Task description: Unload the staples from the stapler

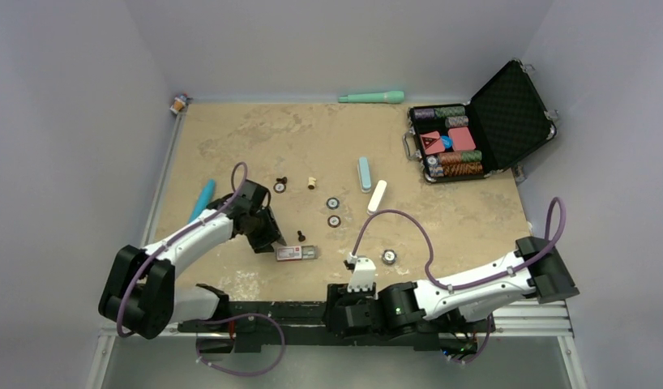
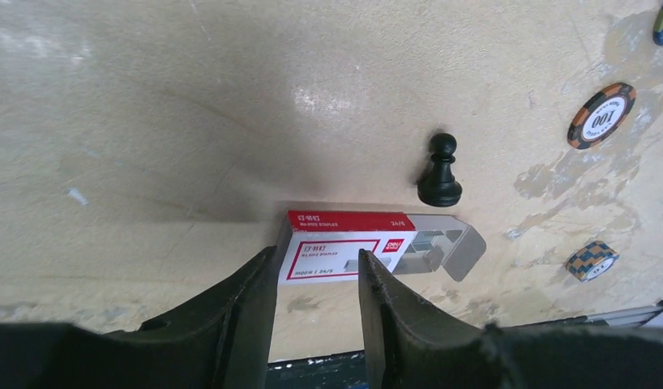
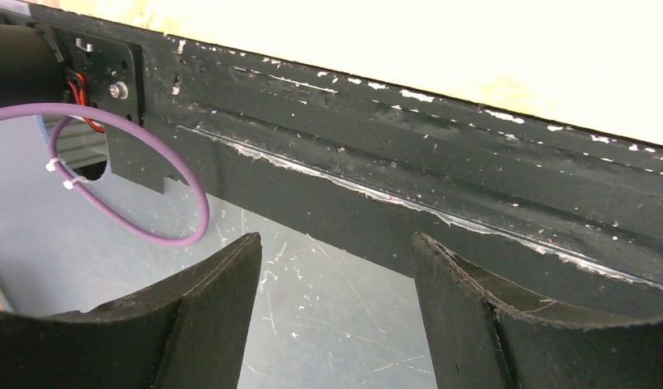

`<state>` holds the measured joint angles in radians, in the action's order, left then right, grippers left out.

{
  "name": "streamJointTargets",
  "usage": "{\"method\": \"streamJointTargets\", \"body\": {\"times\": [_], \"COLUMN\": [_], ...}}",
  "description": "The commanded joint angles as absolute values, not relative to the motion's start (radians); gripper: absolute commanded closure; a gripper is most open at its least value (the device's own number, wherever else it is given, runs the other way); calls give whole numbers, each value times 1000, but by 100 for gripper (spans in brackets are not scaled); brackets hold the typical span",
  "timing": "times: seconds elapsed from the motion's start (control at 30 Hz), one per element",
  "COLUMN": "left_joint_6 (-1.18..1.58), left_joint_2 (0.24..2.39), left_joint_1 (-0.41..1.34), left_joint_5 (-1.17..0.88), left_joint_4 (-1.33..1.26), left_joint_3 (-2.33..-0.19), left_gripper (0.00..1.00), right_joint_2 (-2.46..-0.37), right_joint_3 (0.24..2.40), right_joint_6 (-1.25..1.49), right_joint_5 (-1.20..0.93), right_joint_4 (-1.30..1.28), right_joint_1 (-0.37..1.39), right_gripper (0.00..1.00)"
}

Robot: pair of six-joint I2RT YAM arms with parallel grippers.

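1. From above, the stapler [image 1: 365, 173] lies flat near the middle of the table [image 1: 255, 138]. Its white part [image 1: 377, 197] is separate and lies just beside it, on the nearer side. Both are well apart from either arm. The left gripper [image 1: 272, 241] is low over the table, just beside a red-and-white staple box [image 1: 297, 253]. The right arm [image 1: 474, 284] lies folded along the near edge. An open case [image 1: 506, 105] of poker chips stands at the far right corner, a green stick [image 1: 371, 97] lies at the far edge, and a blue tube [image 1: 202, 200] lies at the left.

2. In the left wrist view, the left gripper's jaws stand apart with nothing clamped. The near end of the staple box shows just past the fingertips [image 2: 263, 267]; I cannot tell whether they touch it. The box's grey drawer [image 2: 446, 243] is slid out to the right. A black pawn [image 2: 439, 170] lies on its side just beyond the box, and a poker chip [image 2: 601, 116] lies farther right.

3. In the right wrist view, the right gripper [image 3: 336, 251] is spread wide and holds nothing. It points at the black rail [image 3: 442, 186] on the table's edge, with a purple cable [image 3: 150, 203] looping at the left. The stapler is not in this view.
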<state>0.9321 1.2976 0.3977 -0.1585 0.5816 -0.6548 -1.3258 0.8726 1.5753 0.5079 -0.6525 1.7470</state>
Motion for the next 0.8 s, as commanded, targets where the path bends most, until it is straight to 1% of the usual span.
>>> {"method": "streamJointTargets", "body": {"times": [0.0, 0.03, 0.1, 0.27, 0.33, 0.37, 0.43, 0.5, 0.63, 0.7, 0.73, 0.77], "left_joint_6": [884, 874, 862, 869, 884, 896, 920, 945, 992, 1010, 1012, 1015], "left_joint_2": [1222, 1205, 1163, 1024, 978, 959, 925, 902, 887, 907, 920, 932], "left_joint_1": [400, 401, 400, 396, 395, 395, 394, 394, 394, 395, 396, 396], "left_joint_5": [-58, -25, 42, 132, 133, 144, 172, 191, 213, 211, 204, 197], "left_joint_4": [709, 760, 837, 912, 897, 895, 896, 887, 871, 856, 841, 826], "left_joint_3": [-762, -791, -835, -831, -787, -768, -727, -685, -634, -618, -608, -598], "left_gripper": [53, 50, 48, 49, 51, 53, 56, 60, 72, 77, 80, 83], "right_joint_2": [-1227, -1211, -1189, -1179, -1179, -1175, -1165, -1157, -1198, -1247, -1278, -1308], "right_joint_3": [836, 834, 837, 844, 846, 844, 838, 832, 846, 858, 864, 872], "right_joint_6": [1596, 1582, 1535, 1339, 1280, 1252, 1190, 1125, 1026, 983, 962, 945], "right_joint_5": [583, 590, 596, 558, 541, 534, 506, 481, 436, 416, 403, 391], "right_joint_4": [-601, -598, -591, -487, -454, -444, -415, -378, -338, -313, -300, -289], "right_joint_1": [1737, 1724, 1691, 1571, 1514, 1484, 1415, 1350, 1243, 1197, 1175, 1159], "right_gripper": [30, 31, 34, 46, 54, 58, 61, 67, 84, 97, 100, 100]}}
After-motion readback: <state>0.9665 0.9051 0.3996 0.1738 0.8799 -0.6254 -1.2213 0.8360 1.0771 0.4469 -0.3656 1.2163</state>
